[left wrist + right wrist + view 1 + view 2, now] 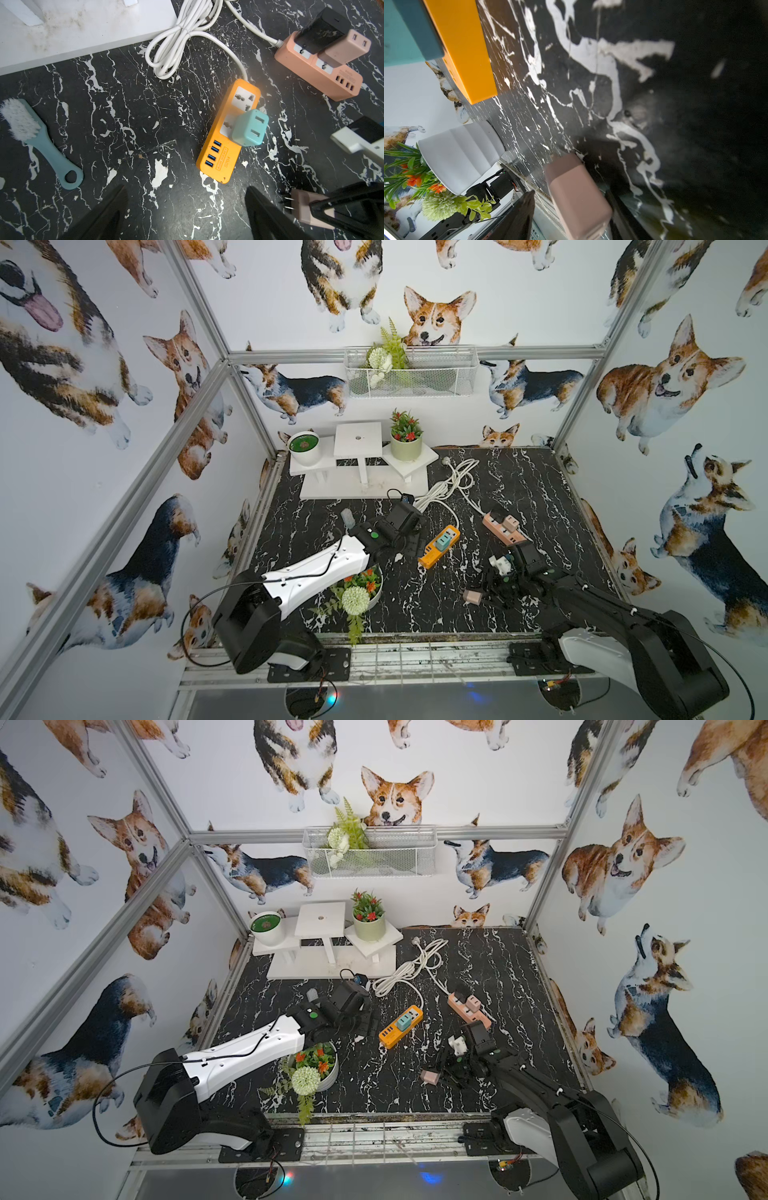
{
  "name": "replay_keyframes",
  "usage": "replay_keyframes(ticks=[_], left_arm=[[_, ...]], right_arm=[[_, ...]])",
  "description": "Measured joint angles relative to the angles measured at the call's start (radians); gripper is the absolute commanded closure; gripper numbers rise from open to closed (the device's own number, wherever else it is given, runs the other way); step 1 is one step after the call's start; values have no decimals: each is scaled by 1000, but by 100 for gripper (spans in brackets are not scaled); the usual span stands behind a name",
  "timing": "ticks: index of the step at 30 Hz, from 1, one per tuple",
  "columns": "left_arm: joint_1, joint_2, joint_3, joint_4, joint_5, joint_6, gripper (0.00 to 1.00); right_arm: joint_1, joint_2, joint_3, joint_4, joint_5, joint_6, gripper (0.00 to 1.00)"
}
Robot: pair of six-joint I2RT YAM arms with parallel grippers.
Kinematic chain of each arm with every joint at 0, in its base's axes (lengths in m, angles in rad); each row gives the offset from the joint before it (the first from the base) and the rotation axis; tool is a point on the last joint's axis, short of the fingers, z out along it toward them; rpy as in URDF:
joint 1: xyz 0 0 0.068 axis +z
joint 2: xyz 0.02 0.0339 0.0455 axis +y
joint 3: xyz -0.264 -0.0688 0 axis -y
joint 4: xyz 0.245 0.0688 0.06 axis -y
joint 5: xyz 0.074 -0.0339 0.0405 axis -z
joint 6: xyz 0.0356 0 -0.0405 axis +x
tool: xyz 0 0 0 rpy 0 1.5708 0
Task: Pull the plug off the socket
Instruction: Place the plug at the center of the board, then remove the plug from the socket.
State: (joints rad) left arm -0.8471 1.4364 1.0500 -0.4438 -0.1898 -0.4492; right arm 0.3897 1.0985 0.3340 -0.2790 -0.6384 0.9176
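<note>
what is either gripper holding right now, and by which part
Nothing firmly. The left gripper is open and empty. The pink plug lies between the right gripper's open jaws, across its body, with a gap beside one finger.

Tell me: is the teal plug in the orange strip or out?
In. The teal plug sits seated on the orange strip, prongs hidden in its socket.

Power strip (430, 558) mid-table, plug (444, 540) seated in it. Second strip (512, 537) right-behind, two plugs (510, 523) on it. Cord bundle (440, 489) behind both. Loose plug (472, 596) in front. Stand (365, 448) at back.
</note>
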Motion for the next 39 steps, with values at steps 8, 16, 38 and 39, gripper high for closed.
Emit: replay_keyframes(ticks=[8,16,38,39], left_arm=[[0,0,-3,4,8,0,10],[0,0,-17,9,28,0,12],[0,276,54,46,151,2,26],[0,276,52,50,151,2,27]], right_arm=[[-45,-57,43,-153,88,-6,29],[-78,-79,161,-336,222,-6,30],[128,428,908,-686,502,251,48],[129,441,920,-686,497,272,47]])
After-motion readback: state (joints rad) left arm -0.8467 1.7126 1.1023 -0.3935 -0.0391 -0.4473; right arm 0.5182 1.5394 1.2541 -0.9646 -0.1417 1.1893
